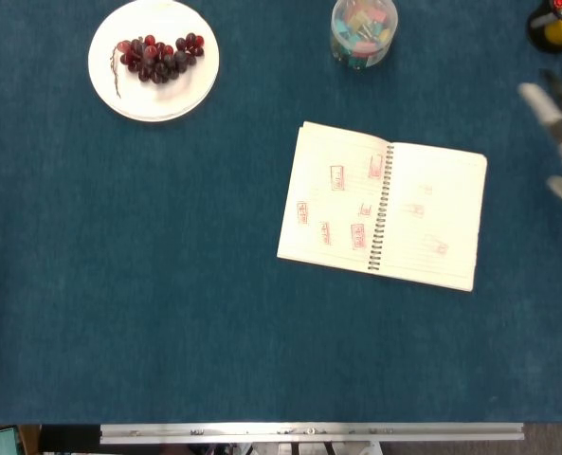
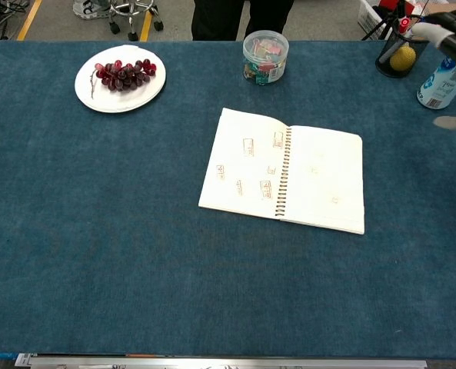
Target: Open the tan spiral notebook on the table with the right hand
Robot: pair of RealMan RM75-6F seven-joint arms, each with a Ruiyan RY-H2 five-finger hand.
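The spiral notebook (image 1: 383, 206) (image 2: 285, 171) lies open and flat in the middle right of the blue table. Cream pages with small red-framed marks face up on both sides of its spiral. My right hand (image 1: 559, 128) (image 2: 454, 54) is far off at the right edge, blurred and only partly in frame. It is well clear of the notebook, its fingers are spread and it holds nothing. My left hand shows in neither view.
A white plate (image 1: 170, 97) (image 2: 129, 98) with red grapes (image 1: 157, 54) (image 2: 124, 73) sits at the back left. A clear tub of coloured clips (image 1: 363, 30) (image 2: 265, 55) stands behind the notebook. A dark pen cup (image 2: 401, 54) and a white bottle (image 2: 441, 78) are at the back right.
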